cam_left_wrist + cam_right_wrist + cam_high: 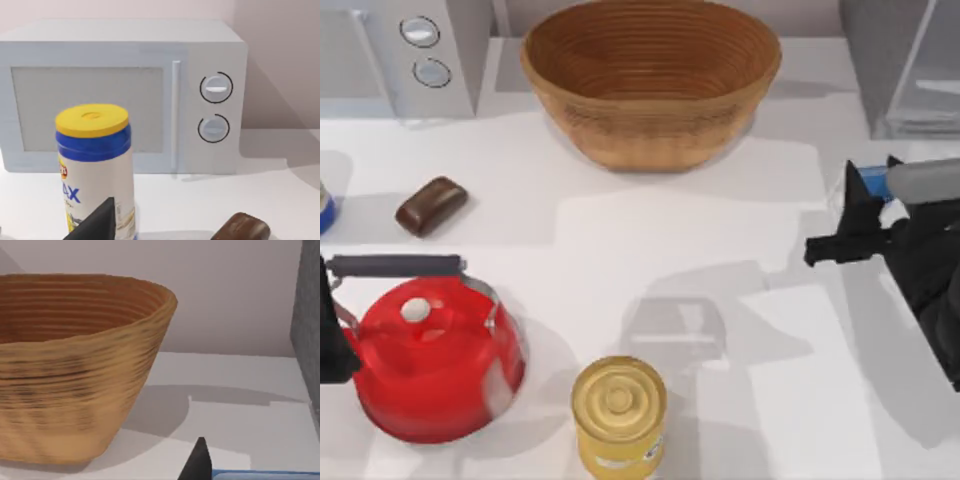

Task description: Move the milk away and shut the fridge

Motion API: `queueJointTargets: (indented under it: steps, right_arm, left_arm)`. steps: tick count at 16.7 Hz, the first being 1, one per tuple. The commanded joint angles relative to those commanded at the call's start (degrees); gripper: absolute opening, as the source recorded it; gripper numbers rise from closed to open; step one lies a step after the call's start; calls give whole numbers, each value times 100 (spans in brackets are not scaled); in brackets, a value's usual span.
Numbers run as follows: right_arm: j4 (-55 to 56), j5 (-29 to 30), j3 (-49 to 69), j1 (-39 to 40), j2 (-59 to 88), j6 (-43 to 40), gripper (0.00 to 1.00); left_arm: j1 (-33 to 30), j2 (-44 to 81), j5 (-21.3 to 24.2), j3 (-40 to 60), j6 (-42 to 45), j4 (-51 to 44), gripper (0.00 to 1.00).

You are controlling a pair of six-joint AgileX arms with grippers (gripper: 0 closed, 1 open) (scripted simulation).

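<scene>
The milk (pixel 869 183) shows as a small blue-topped carton at the table's right side, in front of the fridge (pixel 873 60). My right gripper (pixel 870 168) reaches toward the back with a black finger on each side of the carton, shut on it. In the right wrist view the carton's blue top (pixel 265 473) lies along the lower edge beside one fingertip (pixel 199 462). The fridge's pale door panel (pixel 932 78) stands swung out at the back right, and its dark-grey side (pixel 311 315) also shows. My left gripper (pixel 330 335) is parked at the left edge.
A woven basket (pixel 650 75) sits at the back centre and a light-grey appliance with two knobs (pixel 415 50) at the back left. A red kettle (pixel 435 360), a yellow can (pixel 618 412), a brown block (pixel 430 205) and a yellow-lidded canister (pixel 95 165) stand nearer.
</scene>
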Motion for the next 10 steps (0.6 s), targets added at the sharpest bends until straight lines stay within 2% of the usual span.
queueJointTargets:
  steps: [5,7,10]
  right_arm:
    - [-339,-1199,229,-1928,-477,-243,0]
    - [-435,-1449,277,-2387,-615,-325,0]
    - [-490,-1558,300,-2613,-696,-379,0]
  left_arm:
    - [0,0,0,0,0,0,100]
    - [0,0,0,0,0,0,100]
    - [0,0,0,0,0,0,100]
